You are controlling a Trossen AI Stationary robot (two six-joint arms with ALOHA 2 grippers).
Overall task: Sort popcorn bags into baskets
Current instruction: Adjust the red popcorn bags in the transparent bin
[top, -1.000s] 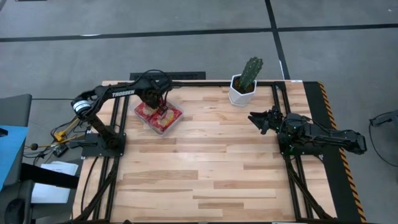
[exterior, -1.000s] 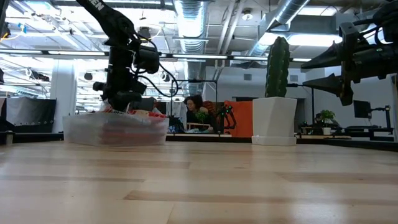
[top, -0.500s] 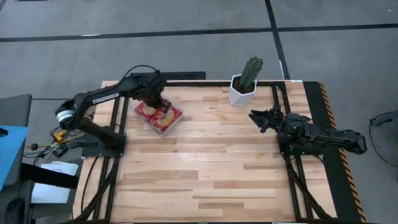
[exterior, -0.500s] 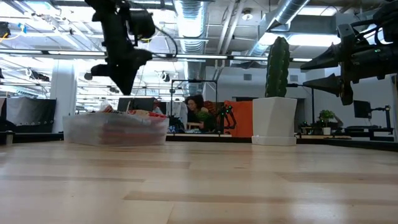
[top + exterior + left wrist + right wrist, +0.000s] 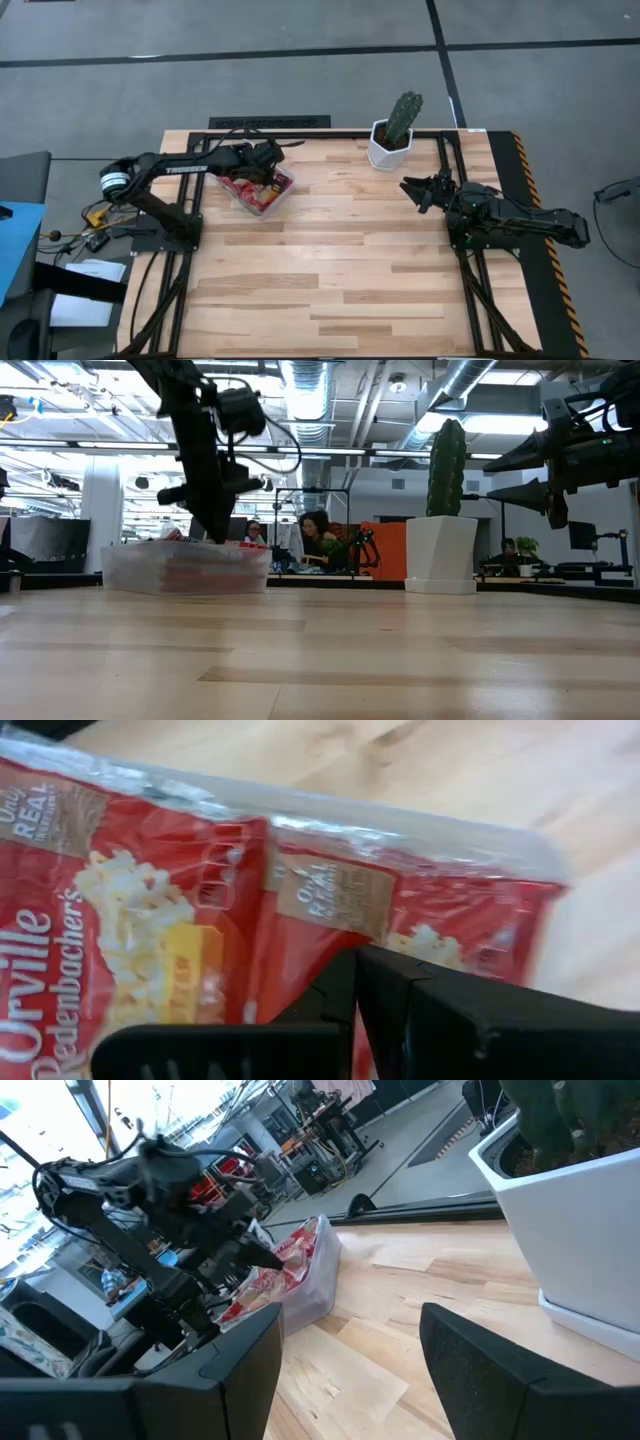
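Observation:
Several red popcorn bags (image 5: pixel 257 192) with yellow picture fronts lie flat in the clear plastic tray (image 5: pixel 283 190) near the table's far left. In the left wrist view, two packets (image 5: pixel 130 920) sit side by side under the tray's rim (image 5: pixel 400 825). My left gripper (image 5: pixel 268 165) is shut and empty, pointing down just over the tray (image 5: pixel 185 568). Its fingers meet in the left wrist view (image 5: pixel 355 985). My right gripper (image 5: pixel 412 190) waits open and raised at the table's right side, with its fingers wide apart (image 5: pixel 350 1370). My left gripper's shut fingers (image 5: pixel 213 532) point down at the packets in the tray. Whether their tips touch the top packet, I cannot tell.
A white faceted pot with a cactus (image 5: pixel 390 145) stands at the far edge, between the two arms. The wooden tabletop (image 5: pixel 330 270) is bare from the middle to the near edge. People sit in the room beyond the table (image 5: pixel 315 540).
My left gripper rose out of the tray, shifted a little toward the table's right, then came down again over the tray. The arm now is higher than at first and more stretched out. The packets and the tray have stayed put.

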